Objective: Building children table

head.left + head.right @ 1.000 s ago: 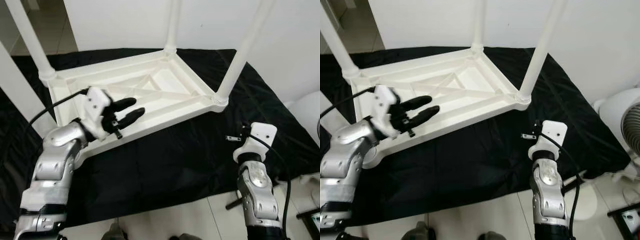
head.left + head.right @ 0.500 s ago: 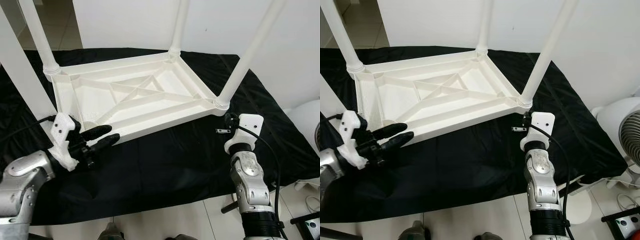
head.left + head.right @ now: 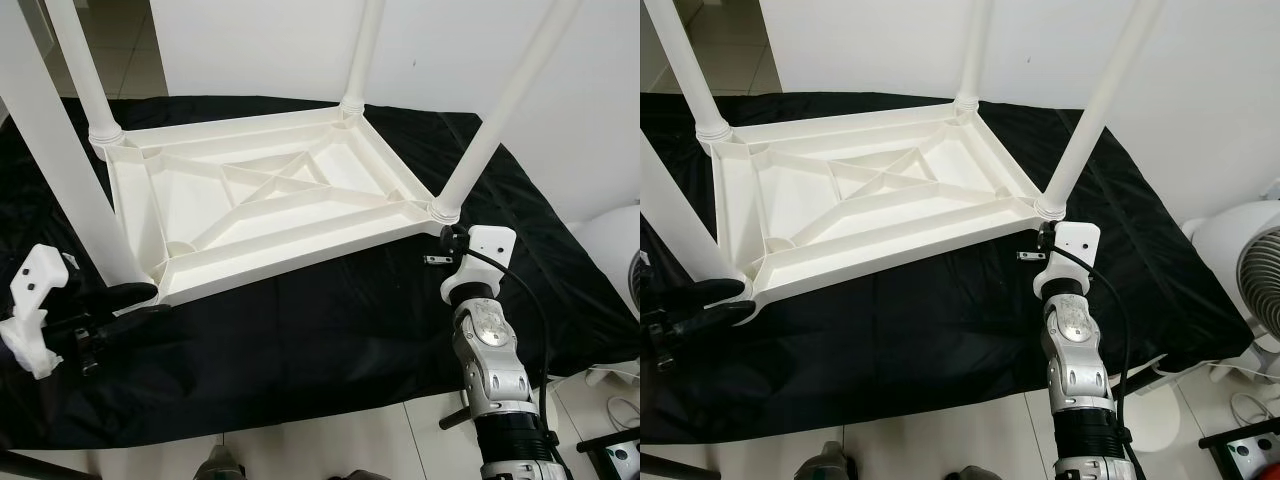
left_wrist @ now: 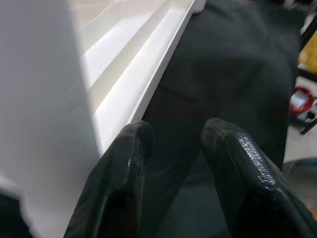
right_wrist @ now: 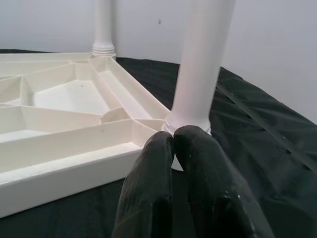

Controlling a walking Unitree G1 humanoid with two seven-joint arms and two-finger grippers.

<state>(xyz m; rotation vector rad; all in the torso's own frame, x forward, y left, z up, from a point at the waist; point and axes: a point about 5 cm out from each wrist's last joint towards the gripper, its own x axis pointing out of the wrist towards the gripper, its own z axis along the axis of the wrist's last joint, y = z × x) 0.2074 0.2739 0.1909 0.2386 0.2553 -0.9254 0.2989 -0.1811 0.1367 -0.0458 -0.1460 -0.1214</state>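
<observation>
**Upside-down table, both grippers close by**

The white table (image 3: 270,200) lies upside down on a black cloth (image 3: 330,330), legs up. The left gripper (image 3: 135,300) has pulled back off the table since a second ago and now sits low by the near corner leg (image 3: 70,170), fingers (image 4: 129,168) spread a little. The right gripper (image 5: 173,144) has moved up to the right corner leg (image 5: 200,64); its wrist view shows its fingers pressed together, tips just before the leg's foot.

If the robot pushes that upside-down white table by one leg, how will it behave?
The table looks like thin ribbed plastic, so probably light and stiff. On the black cloth it may slide, bunching the fabric. Its long upright legs give leverage, so a high push could tip it.
</observation>
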